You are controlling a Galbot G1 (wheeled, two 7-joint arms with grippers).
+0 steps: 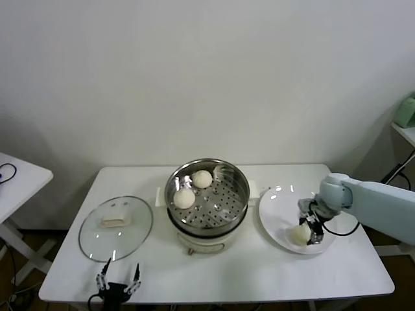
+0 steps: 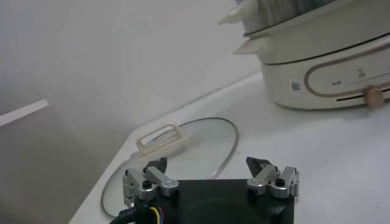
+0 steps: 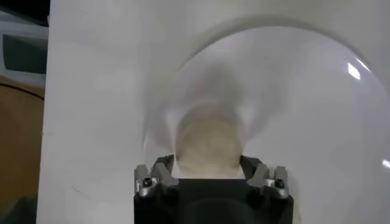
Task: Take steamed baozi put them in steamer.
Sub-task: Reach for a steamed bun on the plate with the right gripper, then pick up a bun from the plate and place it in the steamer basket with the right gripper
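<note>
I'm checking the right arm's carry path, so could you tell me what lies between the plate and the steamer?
In the head view, only bare white table shows between the plate and the steamer.

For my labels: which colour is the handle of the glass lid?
Cream-white; the handle on the lid shows best in the left wrist view.

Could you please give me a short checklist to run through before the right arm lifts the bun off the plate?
1. Right gripper fingers either side of the baozi: ok.
2. Firm grip on it: cannot tell.
3. Bun on the plate: ok.
4. Free room on the steamer tray beside the two buns: ok.
5. Glass lid off, lying left of the steamer: ok.
6. Left gripper open at the table's near edge, clear of the path: ok.
</note>
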